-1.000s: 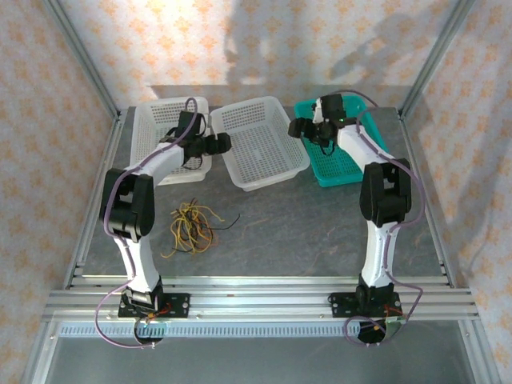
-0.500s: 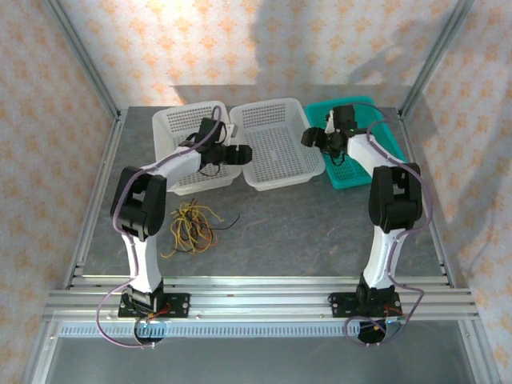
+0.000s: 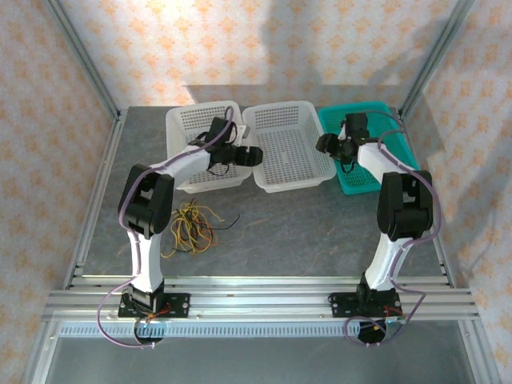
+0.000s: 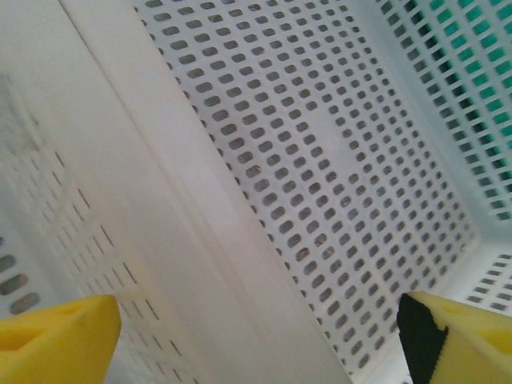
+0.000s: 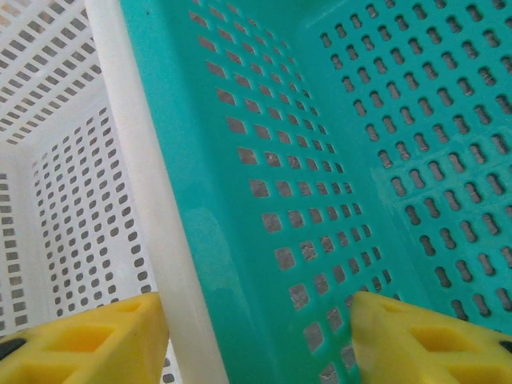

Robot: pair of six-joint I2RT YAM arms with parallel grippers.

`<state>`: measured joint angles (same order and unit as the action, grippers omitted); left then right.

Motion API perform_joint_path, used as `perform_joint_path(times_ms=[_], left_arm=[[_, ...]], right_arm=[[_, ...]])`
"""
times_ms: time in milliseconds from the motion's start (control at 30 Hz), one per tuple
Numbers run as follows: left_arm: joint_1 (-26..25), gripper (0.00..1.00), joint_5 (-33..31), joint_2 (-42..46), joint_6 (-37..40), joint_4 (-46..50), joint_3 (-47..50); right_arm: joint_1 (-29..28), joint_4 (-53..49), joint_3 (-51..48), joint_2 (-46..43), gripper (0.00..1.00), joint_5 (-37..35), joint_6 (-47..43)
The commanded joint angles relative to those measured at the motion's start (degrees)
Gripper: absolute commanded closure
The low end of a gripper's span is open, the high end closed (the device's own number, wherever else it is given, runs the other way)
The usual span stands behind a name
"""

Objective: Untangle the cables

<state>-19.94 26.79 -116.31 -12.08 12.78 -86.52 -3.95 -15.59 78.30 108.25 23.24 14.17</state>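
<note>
The cables (image 3: 190,226), a loose tangle of thin yellow, black and reddish-brown strands, lie on the grey table near the left arm's base, far from both grippers. My left gripper (image 3: 253,156) (image 4: 256,352) is open, its yellow fingers (image 4: 56,340) either side of the touching walls of the left white basket (image 3: 180,120) and the middle white basket (image 3: 288,148) (image 4: 336,144). My right gripper (image 3: 324,145) (image 5: 260,344) is open too, with the middle basket's white rim (image 5: 136,184) and the teal basket's wall (image 5: 264,184) between its fingers.
The three baskets stand side by side along the back of the table; the teal basket (image 3: 376,172) is rightmost, close to the frame post. Aluminium rails (image 3: 256,300) run across the near edge. Open grey tabletop (image 3: 304,224) lies in front of the baskets.
All three baskets and both grippers have shifted to the right over the last second, the baskets now standing at a slight slant. The cable tangle has stayed put.
</note>
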Motion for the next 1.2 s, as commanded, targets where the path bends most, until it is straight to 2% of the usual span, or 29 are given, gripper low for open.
perform_joint_path(times_ms=[0, 100, 167, 367, 633, 800, 967, 1167], left_arm=[[-0.5, 0.04, -9.5, -1.4, -0.2, 4.4, -4.3], [-0.5, 0.01, -15.7, -3.9, -0.2, 8.0, -8.3], [-0.5, 0.01, -17.5, -5.9, 0.0, 10.0, -11.2], [-0.5, 0.04, -19.0, -10.8, 1.1, 13.6, -18.5], [-0.6, 0.33, -15.2, -13.1, 5.4, 14.5, -22.9], [-0.4, 0.45, -15.8, -14.1, 10.2, 15.3, -24.8], [-0.1, 0.44, -15.5, -16.1, 12.4, 15.7, -26.9], [2.3, 0.41, -15.5, -17.5, 6.9, 15.1, -28.5]], right_arm=[[-1.0, -1.2, -0.7, -1.9, 0.43, -2.3, 0.8], [-1.1, -1.5, -0.6, -1.7, 0.44, -3.4, 1.2], [-1.3, -1.7, -0.4, -1.7, 0.44, -4.4, 1.4], [-2.1, -2.7, 0.3, -1.4, 0.48, -6.9, 2.5], [-2.5, -2.4, 1.2, -0.4, 0.62, -7.6, 7.0], [-3.7, -0.5, 0.6, -0.8, 0.67, -7.9, 9.9], [-4.2, -0.1, 2.0, 0.6, 0.67, -8.6, 10.0], [-4.2, -1.9, 7.7, 4.4, 0.67, -8.2, 6.1]])
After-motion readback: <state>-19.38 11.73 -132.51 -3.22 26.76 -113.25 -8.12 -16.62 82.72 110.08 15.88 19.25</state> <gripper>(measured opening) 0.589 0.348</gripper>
